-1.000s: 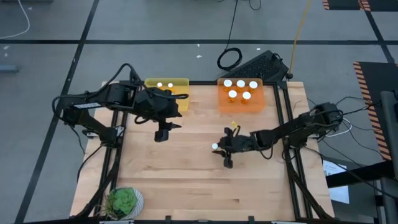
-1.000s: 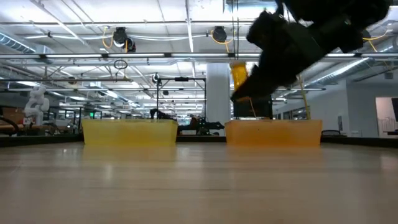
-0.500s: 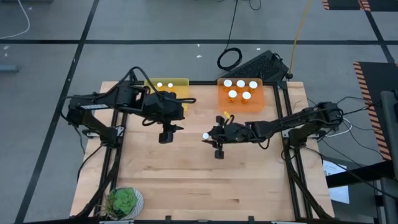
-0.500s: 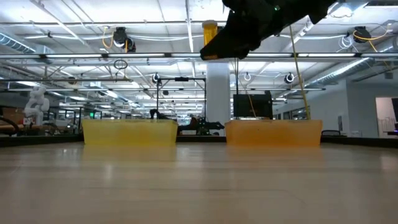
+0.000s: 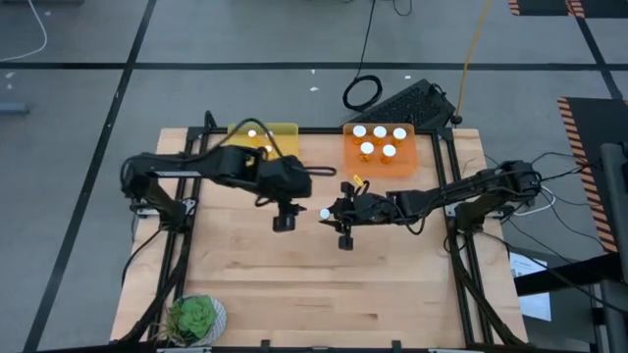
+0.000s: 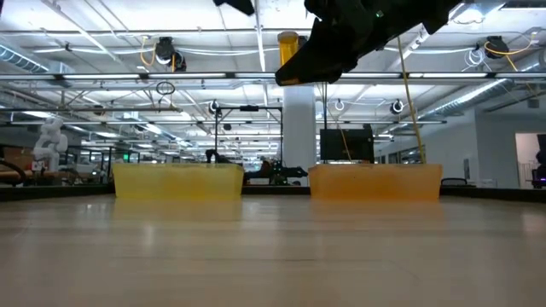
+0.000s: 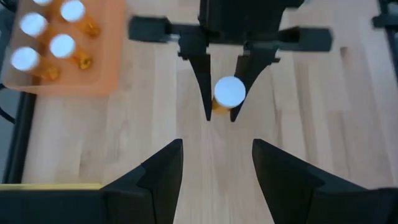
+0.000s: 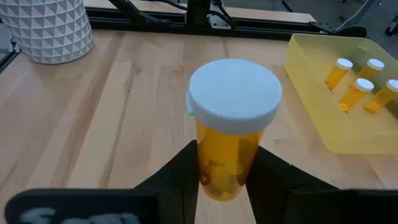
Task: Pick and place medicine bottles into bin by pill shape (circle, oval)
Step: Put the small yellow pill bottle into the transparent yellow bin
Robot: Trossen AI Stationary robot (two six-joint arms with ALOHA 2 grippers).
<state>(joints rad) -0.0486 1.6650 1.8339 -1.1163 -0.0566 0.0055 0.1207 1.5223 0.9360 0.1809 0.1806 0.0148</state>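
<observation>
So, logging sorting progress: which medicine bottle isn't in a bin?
The bottle clamped in the right gripper, held above mid-table; all others sit in the yellow bin or orange bin.

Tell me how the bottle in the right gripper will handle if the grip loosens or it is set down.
The bottle, held up by the right gripper, looks smooth and may slip. Its round body would probably roll if laid down. Few pills show inside, so it is likely light.

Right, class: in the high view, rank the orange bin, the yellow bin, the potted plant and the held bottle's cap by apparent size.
1. Orange bin
2. Yellow bin, partly hidden by the left arm, so its rank against the orange one is unsure
3. Potted plant
4. Cap of the medicine bottle in the right gripper
</observation>
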